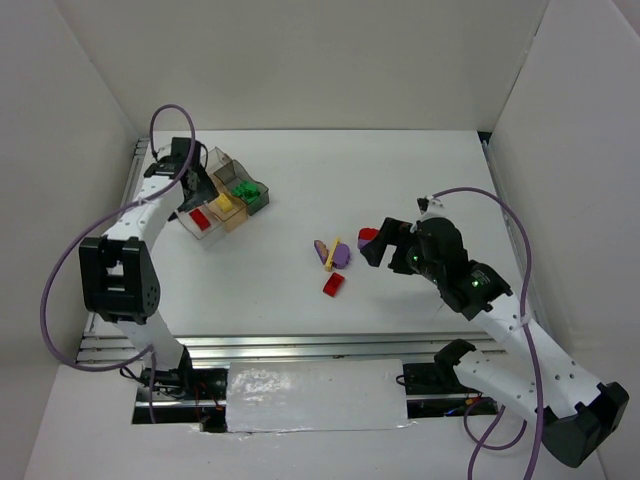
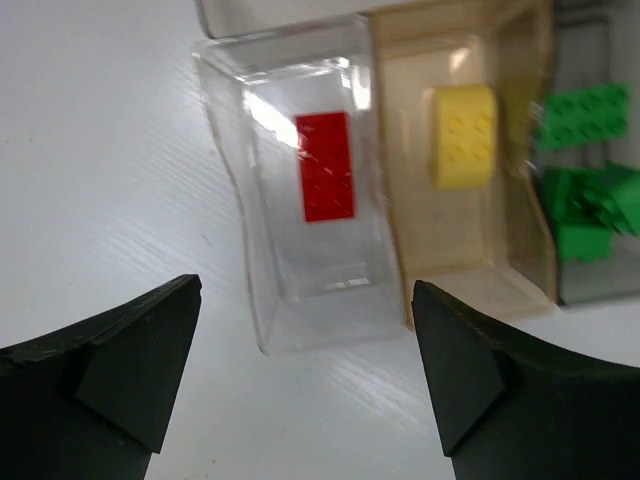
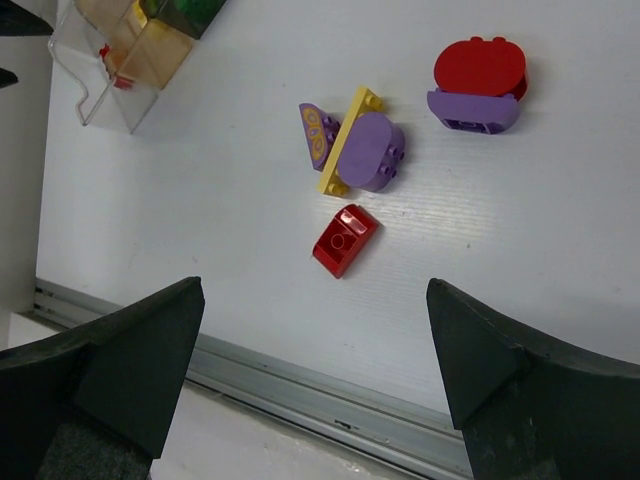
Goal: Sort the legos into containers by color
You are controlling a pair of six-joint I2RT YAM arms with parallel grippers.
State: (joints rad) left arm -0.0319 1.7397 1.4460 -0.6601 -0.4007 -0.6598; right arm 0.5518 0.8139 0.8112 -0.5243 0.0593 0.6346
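The clear tray (image 1: 213, 238) stands at the back left. Its clear compartment (image 2: 320, 290) holds a red lego (image 2: 326, 165), the tan one a yellow lego (image 2: 463, 135), the smoky grey one green legos (image 2: 585, 200). My left gripper (image 2: 305, 284) is open and empty, just above the clear compartment's near end. Loose at mid-table lie a red lego (image 3: 344, 240), a yellow bar with two purple pieces (image 3: 352, 150), and a red piece on a purple one (image 3: 478, 85). My right gripper (image 3: 315, 284) is open and empty above the table, near the red lego.
A metal rail (image 3: 300, 385) runs along the table's near edge. White walls close in the left, back and right sides. A white plate (image 1: 315, 395) lies between the arm bases. Purple cables loop off both arms.
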